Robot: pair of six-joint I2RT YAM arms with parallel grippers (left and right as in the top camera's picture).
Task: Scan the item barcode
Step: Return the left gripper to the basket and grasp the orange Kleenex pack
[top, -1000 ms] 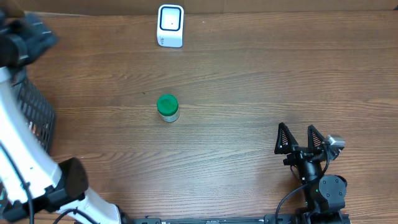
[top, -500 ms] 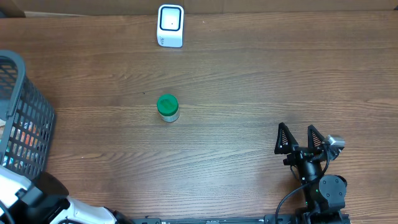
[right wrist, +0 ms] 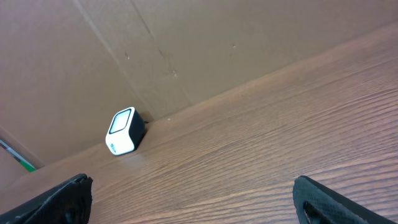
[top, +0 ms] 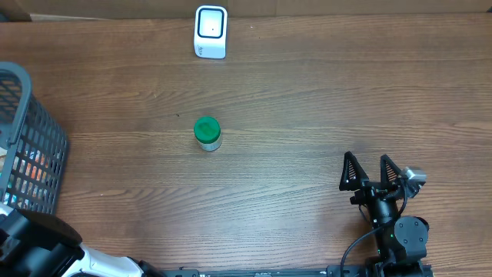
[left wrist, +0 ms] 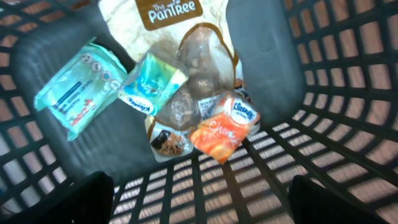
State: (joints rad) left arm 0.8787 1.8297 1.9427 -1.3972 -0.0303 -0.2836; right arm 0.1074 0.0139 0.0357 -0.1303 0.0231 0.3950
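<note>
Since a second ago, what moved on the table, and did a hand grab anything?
The left arm pulled back from across the basket toward the near left corner of the table, so more of the basket shows. The left hand hangs open above the packets inside; nothing was grabbed or dropped. The green-lidded jar, the white scanner and the open right hand stayed put.

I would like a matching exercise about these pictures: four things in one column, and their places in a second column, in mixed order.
1 scanner
2 green-lidded jar
3 orange tissue pack
4 basket

A lying in the basket
B left edge of the table
C middle of the table
D far edge of the table

Pairs: 1-D, 2-C, 3-A, 4-B
</note>
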